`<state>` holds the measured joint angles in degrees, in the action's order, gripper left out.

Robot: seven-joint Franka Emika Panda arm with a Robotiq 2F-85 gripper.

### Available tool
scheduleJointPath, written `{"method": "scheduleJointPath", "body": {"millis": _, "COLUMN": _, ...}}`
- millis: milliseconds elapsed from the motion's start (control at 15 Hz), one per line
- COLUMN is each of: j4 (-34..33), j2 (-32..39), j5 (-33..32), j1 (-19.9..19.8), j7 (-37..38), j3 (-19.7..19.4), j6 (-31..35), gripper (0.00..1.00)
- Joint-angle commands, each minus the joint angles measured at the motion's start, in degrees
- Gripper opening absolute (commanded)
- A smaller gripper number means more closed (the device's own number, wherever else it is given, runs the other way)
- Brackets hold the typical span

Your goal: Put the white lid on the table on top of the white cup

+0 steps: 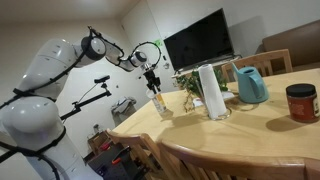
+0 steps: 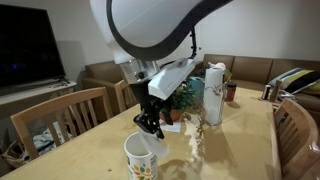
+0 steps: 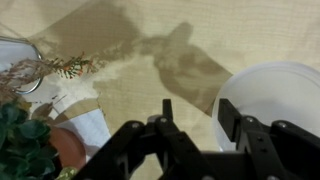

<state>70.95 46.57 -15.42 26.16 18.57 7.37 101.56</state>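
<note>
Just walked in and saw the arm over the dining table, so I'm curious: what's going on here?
The robot arm's gripper hovers just above the small white cup with orange print, near the table's edge. In the wrist view its jaws look parted with nothing between them, and a round white top, either the lid or the cup's rim, lies off to one side. I can't tell whether the lid is on. The white roll and teal jug stand apart from it.

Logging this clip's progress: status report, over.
Gripper open, empty, hovering by white cup. Lid on cup: cannot tell. White roll and plant behind, not in the way.
</note>
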Motion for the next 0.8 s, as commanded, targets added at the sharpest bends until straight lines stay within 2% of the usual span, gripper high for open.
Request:
{"method": "scheduleJointPath", "body": {"millis": 0, "j4": -2.61, "j2": 1.05, "j5": 1.32, "j1": 1.03, "j7": 1.11, "j3": -0.89, "j6": -1.53, "gripper": 0.84}}
{"method": "scheduleJointPath", "body": {"millis": 133, "j4": -2.21, "j2": 0.83, "j5": 1.50, "j1": 0.98, "j7": 1.27, "j3": -0.83, "j6": -1.07, "gripper": 0.98}}
{"method": "scheduleJointPath", "body": {"millis": 200, "j4": -1.15, "j2": 0.24, "j5": 0.93, "j1": 0.29, "j7": 1.70, "j3": 0.05, "j6": -0.36, "gripper": 1.00}}
{"method": "scheduleJointPath", "body": {"millis": 733, "j4": 2.46, "j2": -3.65, "j5": 0.27, "j1": 0.46, "j7": 5.56, "j3": 0.51, "j6": 3.70, "gripper": 1.00}}
